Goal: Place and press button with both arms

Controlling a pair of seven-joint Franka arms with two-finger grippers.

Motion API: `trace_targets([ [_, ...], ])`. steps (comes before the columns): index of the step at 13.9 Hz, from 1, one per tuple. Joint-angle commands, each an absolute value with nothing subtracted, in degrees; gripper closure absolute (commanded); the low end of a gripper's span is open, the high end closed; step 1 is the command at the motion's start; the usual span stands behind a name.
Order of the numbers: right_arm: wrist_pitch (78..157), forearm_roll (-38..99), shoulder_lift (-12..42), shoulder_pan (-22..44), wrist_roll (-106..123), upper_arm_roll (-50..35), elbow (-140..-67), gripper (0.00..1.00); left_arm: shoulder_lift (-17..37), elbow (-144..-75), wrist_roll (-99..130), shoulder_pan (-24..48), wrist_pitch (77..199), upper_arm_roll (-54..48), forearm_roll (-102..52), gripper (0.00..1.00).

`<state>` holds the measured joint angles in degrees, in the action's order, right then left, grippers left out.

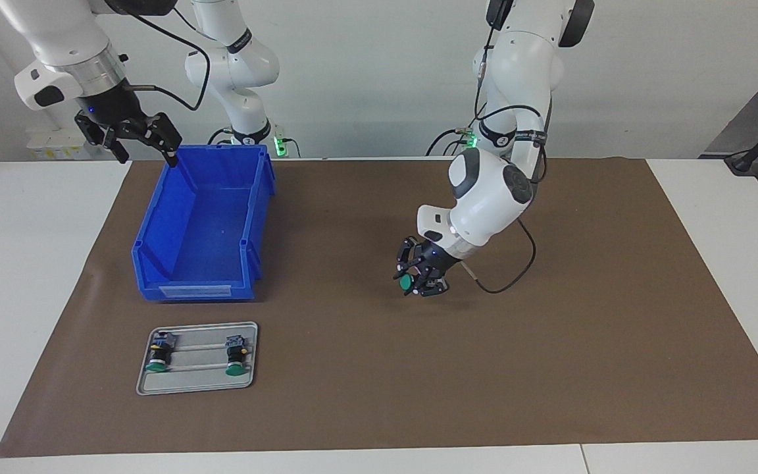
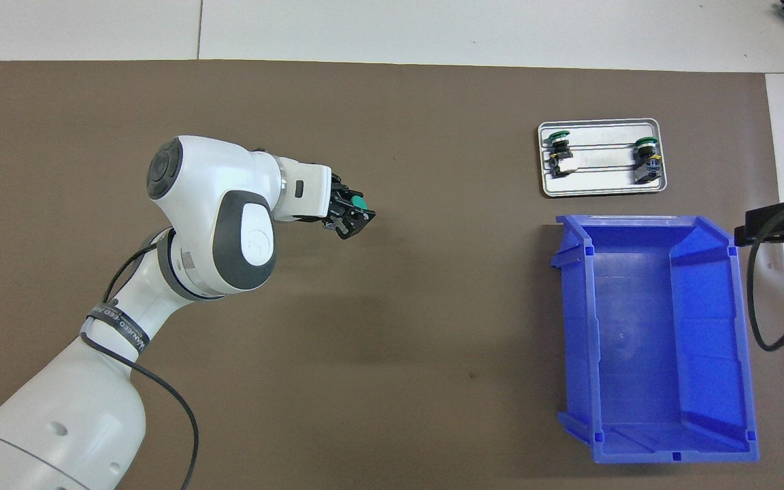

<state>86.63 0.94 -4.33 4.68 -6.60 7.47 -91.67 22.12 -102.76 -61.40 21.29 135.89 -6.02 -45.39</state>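
Done: I am holding the button (image 1: 406, 282) in my left gripper (image 1: 418, 276), fingers pinching it low over the brown mat, mid-worktop (image 1: 714, 217).
Left: I am yet to set it down and press it.
Waiting: my right gripper (image 1: 139, 141), spread, is hanging over the blue bin's (image 1: 201, 230) rim.
Untouched: two buttons are lying in the tray (image 1: 198, 385).

Left gripper (image 2: 350, 216) apparently gripping green button (image 2: 359, 203), over brown mat (image 2: 392, 340)
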Motion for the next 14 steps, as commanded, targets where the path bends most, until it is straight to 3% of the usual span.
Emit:
trace_targets([
  [1, 85.87, 1.85, -4.66, 4.31, -7.38, 7.38, -91.49, 0.0, 17.76, -109.58, -72.2, 19.52, 135.79, -6.42, -56.64, 0.86],
  [9, 92.81, 1.14, -6.15, 3.95, 0.17, 7.47, -95.54, 0.0, 12.05, -122.5, -99.28, 16.08, 134.21, -6.42, -80.91, 0.86],
  [13, 91.76, 1.4, -6.24, 3.96, 0.09, 7.64, -95.27, 0.0, 9.41, -127.78, -108.97, 14.86, 132.1, -6.33, -91.39, 0.86],
  [14, 91.76, 1.41, -6.24, 4.3, 0.09, 7.56, -95.27, 0.0, 8.8, -128.92, -110.99, 13.98, 131.49, -6.33, -93.06, 0.9],
])
